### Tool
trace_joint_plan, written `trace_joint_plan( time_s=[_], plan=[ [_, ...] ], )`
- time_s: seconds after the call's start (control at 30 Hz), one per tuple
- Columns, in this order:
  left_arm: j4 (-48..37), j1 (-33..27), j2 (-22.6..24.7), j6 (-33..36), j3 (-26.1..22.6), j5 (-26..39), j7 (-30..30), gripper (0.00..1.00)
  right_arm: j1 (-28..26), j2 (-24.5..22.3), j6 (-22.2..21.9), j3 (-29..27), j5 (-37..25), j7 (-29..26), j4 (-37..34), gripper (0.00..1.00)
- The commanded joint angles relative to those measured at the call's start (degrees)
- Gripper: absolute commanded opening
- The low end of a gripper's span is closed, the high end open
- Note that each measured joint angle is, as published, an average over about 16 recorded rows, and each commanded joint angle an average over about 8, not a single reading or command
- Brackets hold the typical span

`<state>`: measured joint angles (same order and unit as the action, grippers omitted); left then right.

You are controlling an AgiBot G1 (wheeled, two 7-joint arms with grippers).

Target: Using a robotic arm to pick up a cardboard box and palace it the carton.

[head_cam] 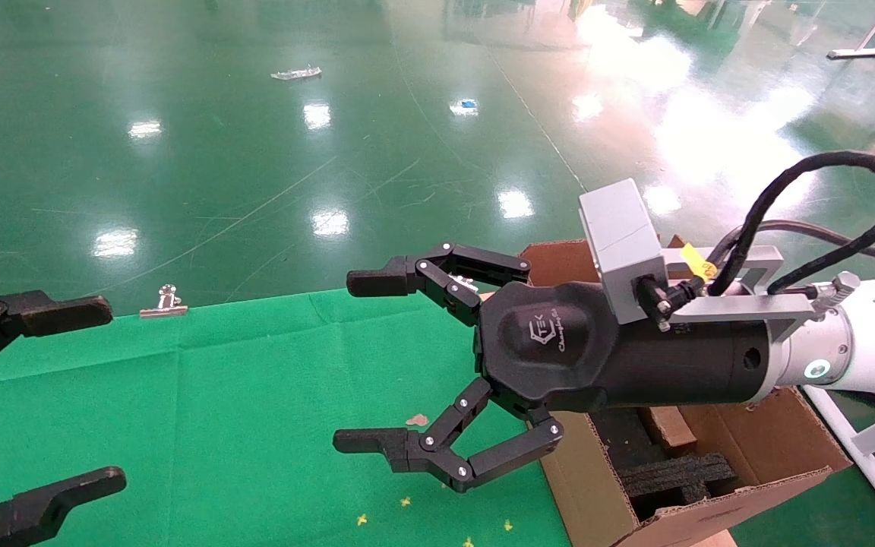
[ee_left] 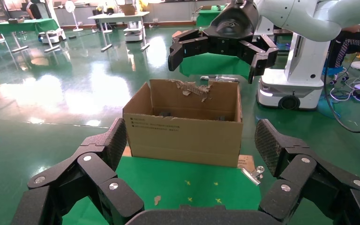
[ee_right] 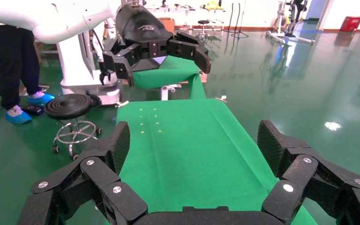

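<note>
The carton stands at the right end of the green cloth, flaps raised, with black foam inside. In the left wrist view the carton shows a ragged torn far flap. A small narrow brown cardboard piece, possibly the cardboard box, stands inside the carton by the foam, partly hidden by my right arm. My right gripper hangs open and empty above the cloth, just left of the carton. My left gripper is open and empty at the left edge.
A green cloth covers the table, with small yellow marks and a brown scrap. A metal binder clip grips its far edge. Glossy green floor lies beyond. A black stool and a person's legs stand beside the table.
</note>
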<state>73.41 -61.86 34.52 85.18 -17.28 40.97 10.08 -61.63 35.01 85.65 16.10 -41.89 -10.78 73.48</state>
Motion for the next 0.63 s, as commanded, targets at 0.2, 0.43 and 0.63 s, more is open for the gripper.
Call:
trace_joint_plan(
  time_s=[0.2,0.43,0.63],
  plan=[
    [0.0,0.0,0.0,0.0,0.0,0.0,0.0,1.00,0.0,0.0,0.0,0.0,0.0,0.0,0.0,1.00],
    [0.0,0.0,0.0,0.0,0.0,0.0,0.0,1.00,0.0,0.0,0.0,0.0,0.0,0.0,0.0,1.00],
    [0.0,0.0,0.0,0.0,0.0,0.0,0.0,1.00,0.0,0.0,0.0,0.0,0.0,0.0,0.0,1.00]
  ],
)
